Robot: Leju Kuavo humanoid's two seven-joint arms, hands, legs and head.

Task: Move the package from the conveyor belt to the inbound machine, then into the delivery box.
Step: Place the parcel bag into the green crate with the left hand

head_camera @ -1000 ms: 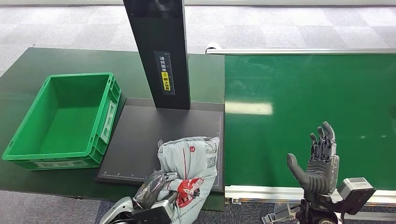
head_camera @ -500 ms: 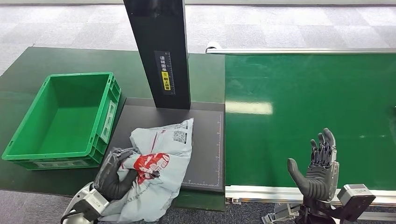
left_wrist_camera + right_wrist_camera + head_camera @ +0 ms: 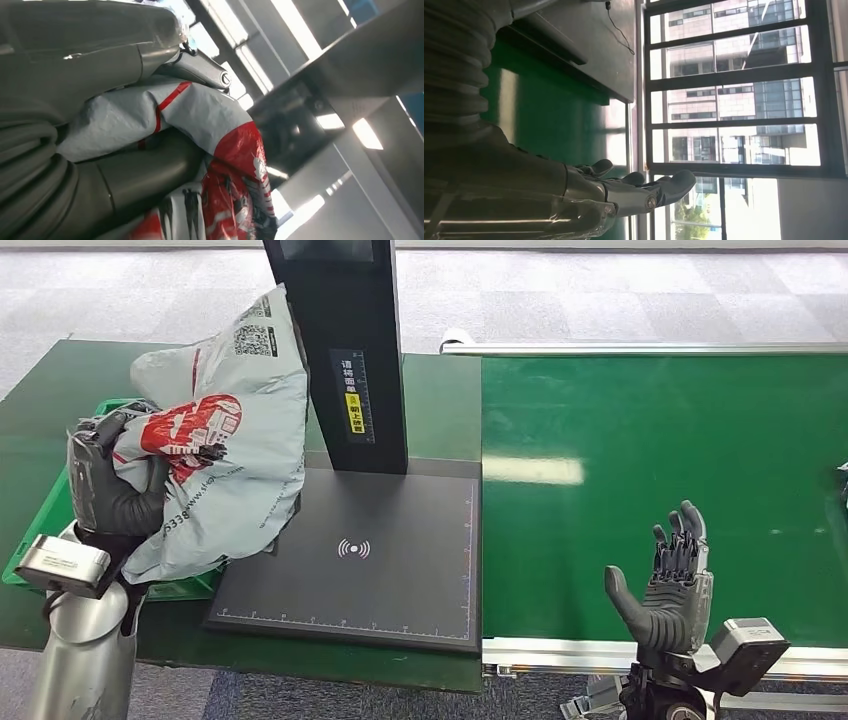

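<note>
One package [image 3: 225, 440] gripped by left hand [image 3: 105, 485] over green box [image 3: 40, 530], black scanner post [image 3: 345, 350] beside, right hand [image 3: 670, 585] spread empty.

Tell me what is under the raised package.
The package, held by the left hand, hangs over the green delivery box. It covers most of the box, so the inside cannot be seen.

left hand [image 3: 105, 485] holds package [image 3: 215, 430] above green box [image 3: 40, 530].

the package [image 3: 225, 430] hides most of the green delivery box [image 3: 38, 530], leaving just its near-left rim showing beside the inbound machine [image 3: 400, 570]. the machine's black post [image 3: 345, 350] is cut off at the top edge, and its yellow label is too small to read.
</note>
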